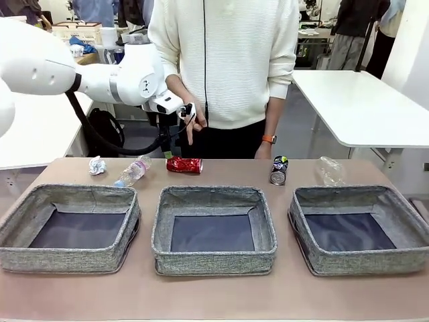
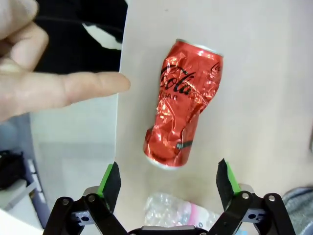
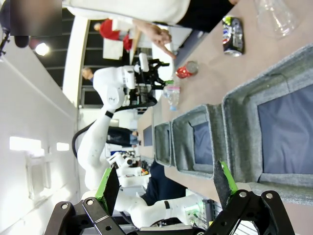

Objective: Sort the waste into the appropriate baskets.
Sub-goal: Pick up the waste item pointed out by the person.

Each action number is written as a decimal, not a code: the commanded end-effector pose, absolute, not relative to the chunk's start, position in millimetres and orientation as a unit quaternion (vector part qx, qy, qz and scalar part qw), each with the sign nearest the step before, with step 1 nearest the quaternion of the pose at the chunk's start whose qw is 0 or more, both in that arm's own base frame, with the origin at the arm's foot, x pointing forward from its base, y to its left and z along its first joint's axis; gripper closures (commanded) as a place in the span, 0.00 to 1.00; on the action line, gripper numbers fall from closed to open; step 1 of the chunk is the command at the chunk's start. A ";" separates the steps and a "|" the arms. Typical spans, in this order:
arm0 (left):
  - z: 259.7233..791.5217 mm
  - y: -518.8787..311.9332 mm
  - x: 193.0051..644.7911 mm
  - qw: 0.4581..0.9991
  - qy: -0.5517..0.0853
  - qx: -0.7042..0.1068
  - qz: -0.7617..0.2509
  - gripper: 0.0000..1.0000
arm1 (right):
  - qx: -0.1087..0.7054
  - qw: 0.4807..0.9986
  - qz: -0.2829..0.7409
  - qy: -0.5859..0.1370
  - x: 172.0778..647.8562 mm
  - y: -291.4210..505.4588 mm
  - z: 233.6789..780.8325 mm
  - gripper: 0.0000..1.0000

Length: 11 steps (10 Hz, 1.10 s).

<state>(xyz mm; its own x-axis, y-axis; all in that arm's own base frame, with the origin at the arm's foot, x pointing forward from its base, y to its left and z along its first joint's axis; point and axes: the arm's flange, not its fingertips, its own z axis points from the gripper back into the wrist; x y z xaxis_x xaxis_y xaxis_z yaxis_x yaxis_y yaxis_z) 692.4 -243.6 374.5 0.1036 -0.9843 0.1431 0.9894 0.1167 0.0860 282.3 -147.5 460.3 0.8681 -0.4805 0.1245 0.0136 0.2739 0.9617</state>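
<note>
Three grey woven baskets sit closest to the robot on the desk (image 1: 214, 295). The middle basket (image 1: 214, 258) is directly on the robot's side of a dented red can (image 1: 184, 165), with the left basket (image 1: 67, 258) and the right basket (image 1: 365, 263) to either side. The red can lies on its side near the desk's far edge. To the can's left are a clear blue-capped bottle (image 1: 133, 172) and then a white paper wad (image 1: 97, 165). To its right, well apart from it, are a dark can (image 1: 279, 170) and a clear plastic cup (image 1: 330, 171). The left tool (image 2: 167, 172) hangs just above the red can, wide open and holding nothing. In the left wrist view, the can lies ahead of the fingertips and centred between them. Its long axis points away from the tool with a slight tilt, so the jaws stand across its narrow width. A person's hand (image 2: 44, 88) points a finger at the can from beyond the desk edge, close to it but not touching. The right tool (image 3: 166, 175) is also wide open and empty, well apart from the red can on the right basket's side. The left arm is therefore clearly nearer, and a straight descent looks likely to bracket the can.
</note>
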 end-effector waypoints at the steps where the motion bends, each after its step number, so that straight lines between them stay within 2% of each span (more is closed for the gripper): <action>1: 365.7 -251.2 709.7 0.726 -0.092 -0.052 -0.679 0.00 | 0.590 0.764 -0.159 -0.206 284.5 -147.5 463.3 0.00; 4: 338.3 -252.5 709.3 0.718 -0.063 -0.099 -0.686 0.00 | 0.590 0.764 -0.159 -0.206 284.5 -147.5 463.3 0.00; 11: 313.9 -260.1 705.6 0.712 -0.069 -0.124 -0.688 0.00 | 0.590 0.764 -0.159 -0.206 284.5 -147.5 463.3 0.00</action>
<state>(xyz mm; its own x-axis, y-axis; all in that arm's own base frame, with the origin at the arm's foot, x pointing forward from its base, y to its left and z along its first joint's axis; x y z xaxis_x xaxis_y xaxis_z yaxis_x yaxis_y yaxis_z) 701.7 -265.3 309.4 0.0640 -0.9679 0.2432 0.9963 0.0477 -0.0722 282.1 -147.6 460.4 0.8680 -0.4808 0.1245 0.0137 0.2738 0.9617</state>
